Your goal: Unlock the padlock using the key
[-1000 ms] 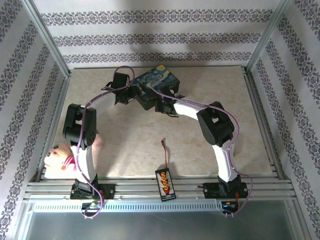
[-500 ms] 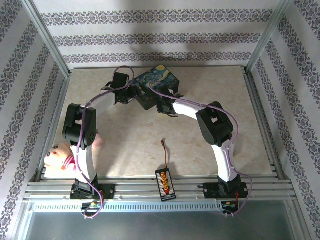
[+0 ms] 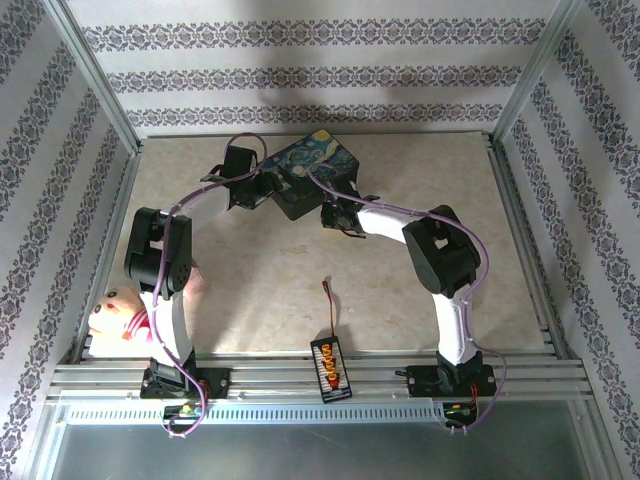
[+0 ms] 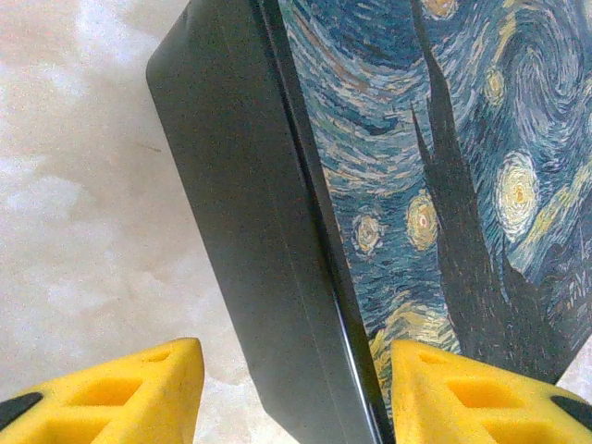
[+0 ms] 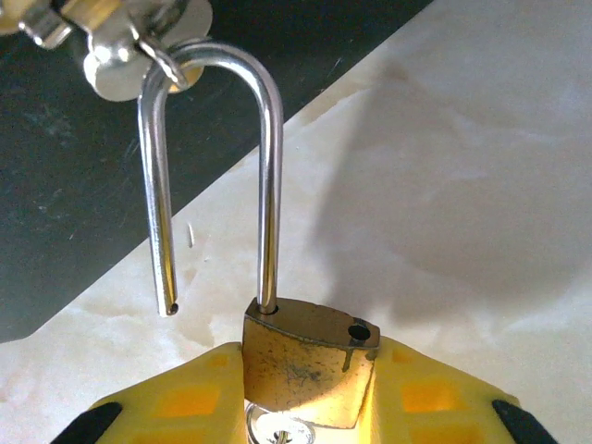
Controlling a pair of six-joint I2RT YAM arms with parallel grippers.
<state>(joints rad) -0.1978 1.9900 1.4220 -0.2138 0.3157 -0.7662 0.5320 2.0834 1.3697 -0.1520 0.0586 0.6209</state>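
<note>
Presently: right gripper pinches the brass padlock body, shackle sprung but hooked through the latch ring of the painted box; key perhaps the silver glint beneath. Left gripper gapes astride box edge. Hold square; unhook gently.

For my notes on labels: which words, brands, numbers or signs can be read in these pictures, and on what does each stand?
None can be read.
padlock: brass body scratched, no legible stamp.
painted box: picture only, no words.
black board with orange plugs: any marking is too small to read.
</note>
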